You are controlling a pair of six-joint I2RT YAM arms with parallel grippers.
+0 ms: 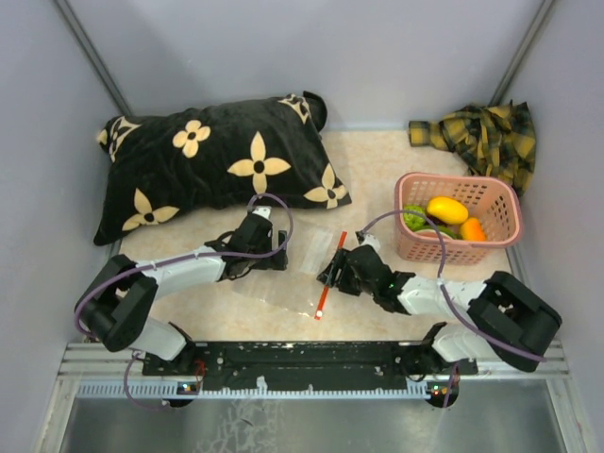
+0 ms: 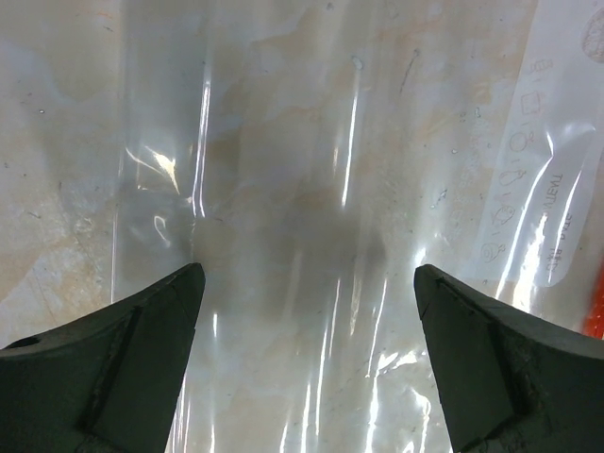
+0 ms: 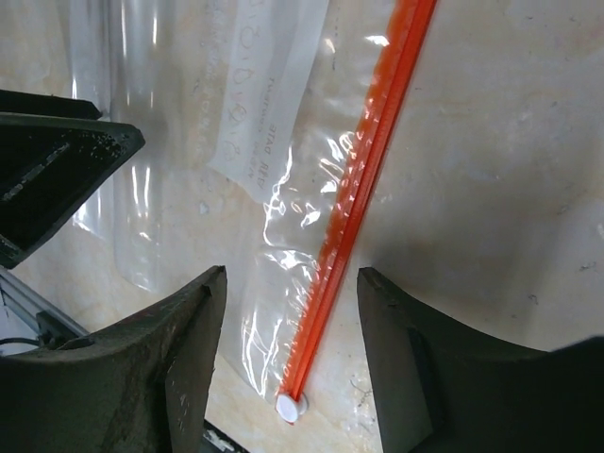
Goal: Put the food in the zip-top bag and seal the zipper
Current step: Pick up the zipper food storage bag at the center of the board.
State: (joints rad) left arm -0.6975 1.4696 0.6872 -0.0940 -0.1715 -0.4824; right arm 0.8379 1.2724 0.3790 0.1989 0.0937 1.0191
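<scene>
The clear zip-top bag (image 1: 288, 278) lies flat on the table between my two grippers. Its red-orange zipper (image 1: 330, 276) runs along its right edge, with a white slider (image 3: 292, 407) at the near end. My left gripper (image 1: 279, 255) is open just above the bag's far left part (image 2: 283, 189). My right gripper (image 1: 336, 274) is open and low, with the zipper strip (image 3: 373, 160) between its jaws. The food lies in the pink basket (image 1: 500, 193): a yellow mango piece (image 1: 446, 209), an orange piece (image 1: 472, 229), a green ball (image 1: 413, 217) and a dark green leafy piece (image 1: 445, 232).
A black pillow with cream flowers (image 1: 217, 160) lies at the back left, close behind my left arm. A yellow plaid cloth (image 1: 486, 137) is bunched in the back right corner. Grey walls enclose the table. A metal rail (image 1: 311, 363) runs along the near edge.
</scene>
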